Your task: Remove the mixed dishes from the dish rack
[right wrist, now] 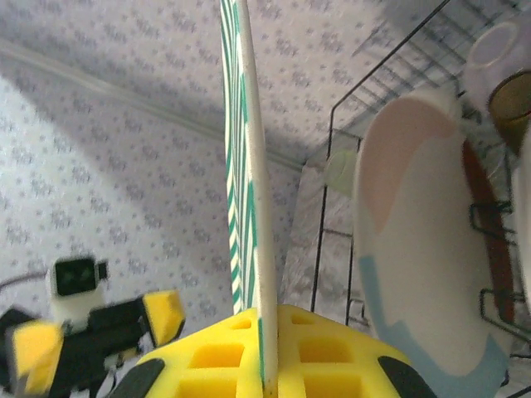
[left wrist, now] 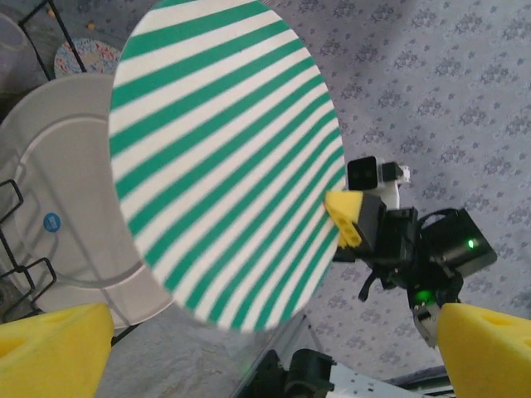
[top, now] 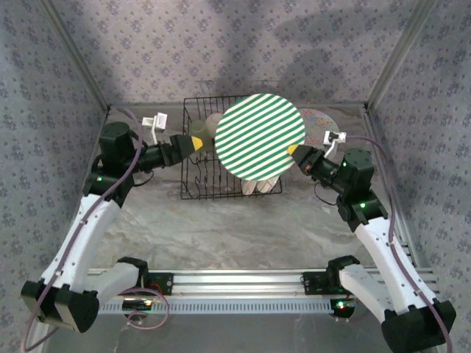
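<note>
A green-striped plate [top: 259, 137] hangs upright over the black wire dish rack [top: 197, 180]. My right gripper [top: 294, 151] is shut on its right rim, and the plate's edge [right wrist: 249, 166] sits pinched between the yellow pads [right wrist: 216, 356]. Just off the plate's left rim, my left gripper [top: 197, 143] stands open. Its yellow fingertips [left wrist: 50, 348] are spread wide and hold nothing. The striped plate [left wrist: 224, 157] and the right gripper [left wrist: 353, 217] face it. The rack still holds a white plate [left wrist: 66, 191], a plate with pink and blue patches [right wrist: 423, 232], an amber cup [right wrist: 514, 95] and a lavender bowl [right wrist: 498, 50].
A speckled plate [top: 321, 118] lies on the table beside the rack at the right. Patterned walls close in the back and both sides. Marbled table surface [top: 235, 228] stretches between the rack and the arm bases.
</note>
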You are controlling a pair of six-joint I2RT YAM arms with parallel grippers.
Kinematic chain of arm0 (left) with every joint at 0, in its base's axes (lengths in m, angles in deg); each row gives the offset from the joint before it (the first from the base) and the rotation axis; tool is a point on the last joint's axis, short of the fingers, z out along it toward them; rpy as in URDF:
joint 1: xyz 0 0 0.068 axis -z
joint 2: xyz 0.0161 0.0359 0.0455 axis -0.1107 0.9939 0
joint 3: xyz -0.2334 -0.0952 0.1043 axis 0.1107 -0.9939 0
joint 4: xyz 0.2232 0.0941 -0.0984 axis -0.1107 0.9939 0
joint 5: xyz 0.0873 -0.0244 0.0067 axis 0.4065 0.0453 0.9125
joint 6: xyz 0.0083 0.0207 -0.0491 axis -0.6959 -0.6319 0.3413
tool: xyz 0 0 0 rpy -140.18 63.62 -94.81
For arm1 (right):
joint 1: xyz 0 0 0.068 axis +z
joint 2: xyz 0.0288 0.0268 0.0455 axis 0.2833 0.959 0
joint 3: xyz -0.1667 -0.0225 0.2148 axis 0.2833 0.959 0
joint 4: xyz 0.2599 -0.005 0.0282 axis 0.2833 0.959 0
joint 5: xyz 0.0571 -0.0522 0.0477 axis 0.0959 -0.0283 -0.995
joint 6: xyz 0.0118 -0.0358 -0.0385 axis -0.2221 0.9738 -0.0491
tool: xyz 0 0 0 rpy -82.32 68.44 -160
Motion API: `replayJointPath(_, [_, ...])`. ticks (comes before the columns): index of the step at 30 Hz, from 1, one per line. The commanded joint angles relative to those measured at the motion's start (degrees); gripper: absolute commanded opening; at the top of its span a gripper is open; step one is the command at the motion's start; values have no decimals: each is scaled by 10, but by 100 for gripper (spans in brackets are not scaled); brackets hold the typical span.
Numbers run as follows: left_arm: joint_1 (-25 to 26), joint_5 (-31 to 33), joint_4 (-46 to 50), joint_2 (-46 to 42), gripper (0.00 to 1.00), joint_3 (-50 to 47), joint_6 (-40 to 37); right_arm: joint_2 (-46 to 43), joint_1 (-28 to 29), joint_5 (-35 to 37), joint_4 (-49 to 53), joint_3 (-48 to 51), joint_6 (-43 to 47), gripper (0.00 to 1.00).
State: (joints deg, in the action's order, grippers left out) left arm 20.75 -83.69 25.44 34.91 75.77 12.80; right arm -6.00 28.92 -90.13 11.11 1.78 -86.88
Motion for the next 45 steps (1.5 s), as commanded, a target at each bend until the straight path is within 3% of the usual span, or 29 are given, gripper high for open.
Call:
replayJointPath(1, [2, 4, 56, -34, 99, 21, -75, -2, -50, -12, -59, -32, -28, 0])
replayJointPath(9, [2, 5, 90, -104, 99, -21, -152, 77, -207, -21, -122, -27, -41, 0])
replayJointPath(19, [5, 104, -15, -225, 99, -161, -194, 225, -283, 24, -211, -23, -13, 0])
replayJointPath(29, [7, 109, -14, -239, 99, -187, -202, 457, -283, 0, -363, -77, -40, 0])
replayJointPath(34, [7, 115, 0, -250, 99, -188, -213, 544, -267, -9, -382, -117, -40, 0])
replayJointPath(45, [8, 130, 9, -251, 99, -188, -215, 632, -253, -11, -406, -153, -49, 0])
